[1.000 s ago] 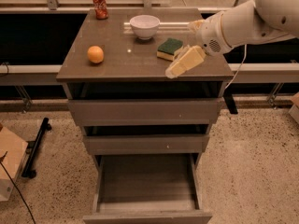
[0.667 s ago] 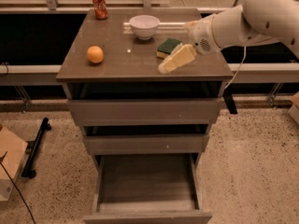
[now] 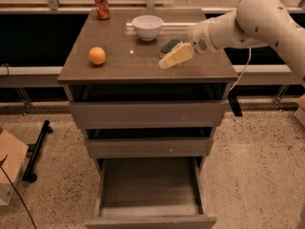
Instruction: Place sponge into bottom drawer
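On the cabinet top (image 3: pixel 128 66), left to right: an orange (image 3: pixel 97 56), a red can (image 3: pixel 101 4) (at the back), a white bowl (image 3: pixel 147 26), then the sponge (image 3: pixel 170 46), lying on the top just behind the gripper (image 3: pixel 167 59). The gripper does not hold it. Below, the bottom drawer (image 3: pixel 150 187) stands pulled open.

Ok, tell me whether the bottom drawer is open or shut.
Open. The bottom drawer is pulled out, its bare floor showing. The sponge sits on the cabinet top, the tool right beside it.
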`<state>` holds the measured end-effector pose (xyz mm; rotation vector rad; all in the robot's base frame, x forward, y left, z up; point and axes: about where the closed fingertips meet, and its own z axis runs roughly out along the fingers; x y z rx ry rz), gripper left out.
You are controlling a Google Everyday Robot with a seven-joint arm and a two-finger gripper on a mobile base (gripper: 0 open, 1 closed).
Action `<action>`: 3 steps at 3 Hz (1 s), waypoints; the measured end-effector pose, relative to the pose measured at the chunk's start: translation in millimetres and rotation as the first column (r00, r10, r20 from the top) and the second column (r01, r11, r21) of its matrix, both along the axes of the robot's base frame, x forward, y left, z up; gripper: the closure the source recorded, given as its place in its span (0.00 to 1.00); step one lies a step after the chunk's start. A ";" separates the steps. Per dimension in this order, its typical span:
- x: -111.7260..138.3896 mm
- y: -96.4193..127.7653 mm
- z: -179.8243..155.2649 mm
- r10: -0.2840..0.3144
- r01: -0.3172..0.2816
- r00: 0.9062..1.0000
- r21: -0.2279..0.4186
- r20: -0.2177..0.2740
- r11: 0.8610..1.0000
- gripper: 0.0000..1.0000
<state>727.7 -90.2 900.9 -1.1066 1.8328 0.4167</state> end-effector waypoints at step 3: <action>75.6 -7.4 -46.9 -0.034 0.034 0.996 0.004 -0.086 0.999 0.00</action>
